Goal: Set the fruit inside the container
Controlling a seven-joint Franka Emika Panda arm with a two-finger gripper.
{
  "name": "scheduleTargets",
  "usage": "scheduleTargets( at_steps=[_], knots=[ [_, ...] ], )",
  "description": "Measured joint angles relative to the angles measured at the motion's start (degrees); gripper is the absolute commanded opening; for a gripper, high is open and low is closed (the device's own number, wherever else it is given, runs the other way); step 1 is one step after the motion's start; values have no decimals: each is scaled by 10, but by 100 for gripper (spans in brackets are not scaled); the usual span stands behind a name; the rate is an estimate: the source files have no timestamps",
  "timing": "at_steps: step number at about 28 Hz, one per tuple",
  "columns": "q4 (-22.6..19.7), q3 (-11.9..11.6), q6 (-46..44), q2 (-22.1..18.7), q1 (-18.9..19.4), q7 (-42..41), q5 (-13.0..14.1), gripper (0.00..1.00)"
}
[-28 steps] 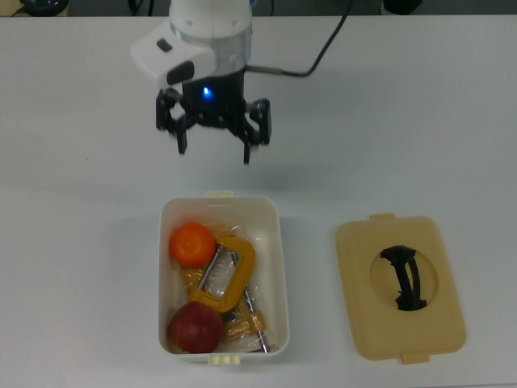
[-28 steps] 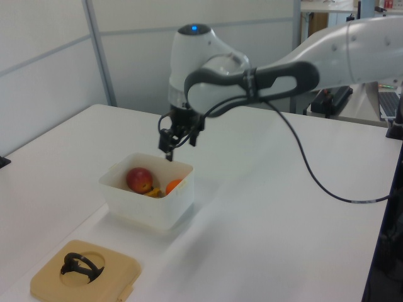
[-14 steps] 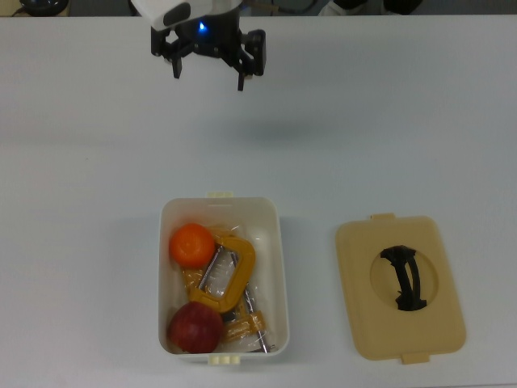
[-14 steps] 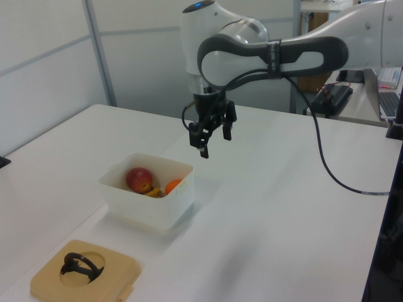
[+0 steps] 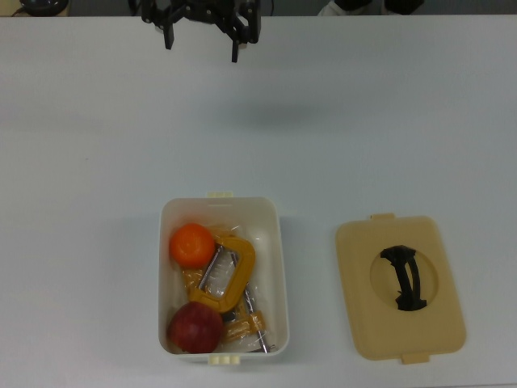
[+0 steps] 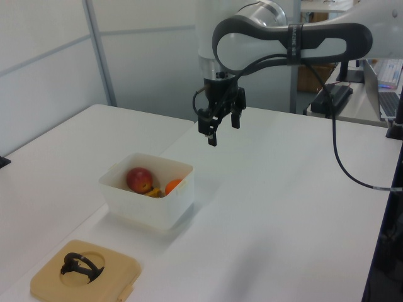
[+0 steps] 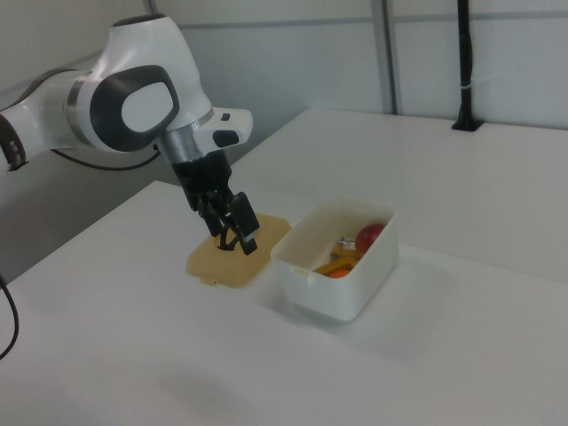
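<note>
The white container [image 5: 282, 275] stands on the table with both fruits inside. In the top view the orange tangerine [image 5: 191, 244] lies at its far end and the dark red apple [image 5: 195, 327] at its near end. Both also show in the left view, the apple [image 6: 139, 179] beside the tangerine [image 6: 173, 185]. In the right view the apple [image 7: 371, 235] shows over the box wall [image 7: 328, 284]. My gripper [image 5: 202, 44] hangs open and empty at the top view's upper edge, well away from the box. In the left view the gripper [image 6: 223, 130] is above and to the right of the box [image 6: 151, 207].
A yellow-orange metal clamp [image 5: 230, 271] and clear wrapping lie in the box between the fruits. The flat tan lid [image 5: 400, 287] with a black handle lies on the table at the top view's right of the box. A black cable [image 6: 340, 163] trails from the arm.
The open gripper has drawn away from the box, toward the top view's upper edge, and moved up and rightward in the left view. The fruits, box and lid have stayed put.
</note>
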Motion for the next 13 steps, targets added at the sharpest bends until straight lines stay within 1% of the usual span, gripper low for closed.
scheduleTargets(
  at_steps=[13],
  knots=[
    [3,0,0,1,-5,0,0,100]
  ],
)
